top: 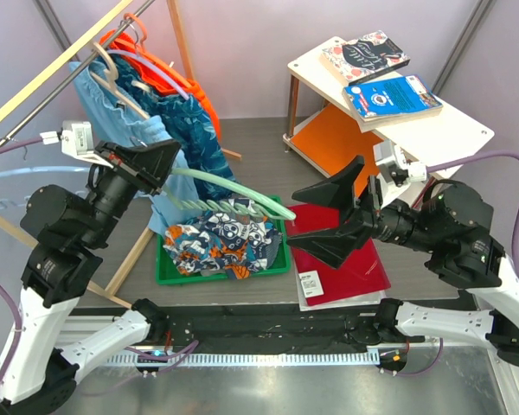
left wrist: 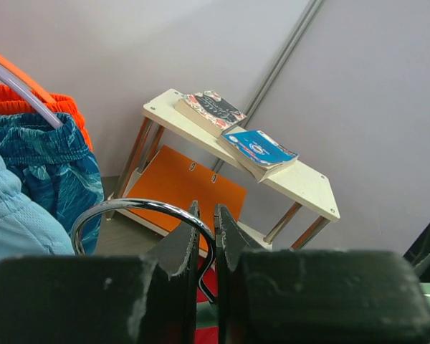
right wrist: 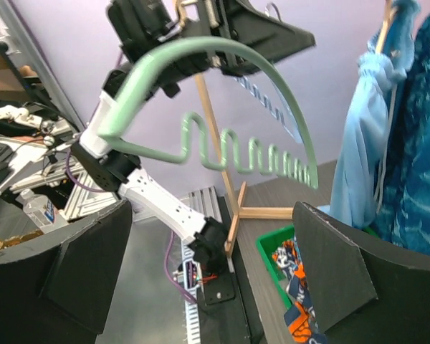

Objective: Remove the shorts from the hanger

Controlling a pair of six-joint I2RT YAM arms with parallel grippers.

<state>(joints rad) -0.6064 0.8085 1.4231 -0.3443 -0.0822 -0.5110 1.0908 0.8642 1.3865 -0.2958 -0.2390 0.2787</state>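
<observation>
My left gripper (top: 167, 157) is shut on the chrome hook (left wrist: 154, 210) of a pale green hanger (top: 233, 197) and holds it in the air; the left wrist view shows the jaws (left wrist: 206, 212) closed on the wire. The hanger is bare, with a wavy lower bar (right wrist: 233, 147). The skull-print dark-blue, orange and white shorts (top: 225, 244) lie crumpled in a green tray (top: 166, 275) below the hanger; they also show in the right wrist view (right wrist: 295, 285). My right gripper (top: 291, 218) is open and empty at the hanger's right end (right wrist: 211, 244). No plain grey shorts are in view.
A wooden clothes rack (top: 48, 73) at the back left carries hangers with light-blue (top: 112, 95), dark-blue patterned (top: 195, 130) and orange (top: 169, 69) garments. A white side table (top: 450, 130) with books (top: 389, 93) stands back right. A red folder (top: 355, 264) lies beside the tray.
</observation>
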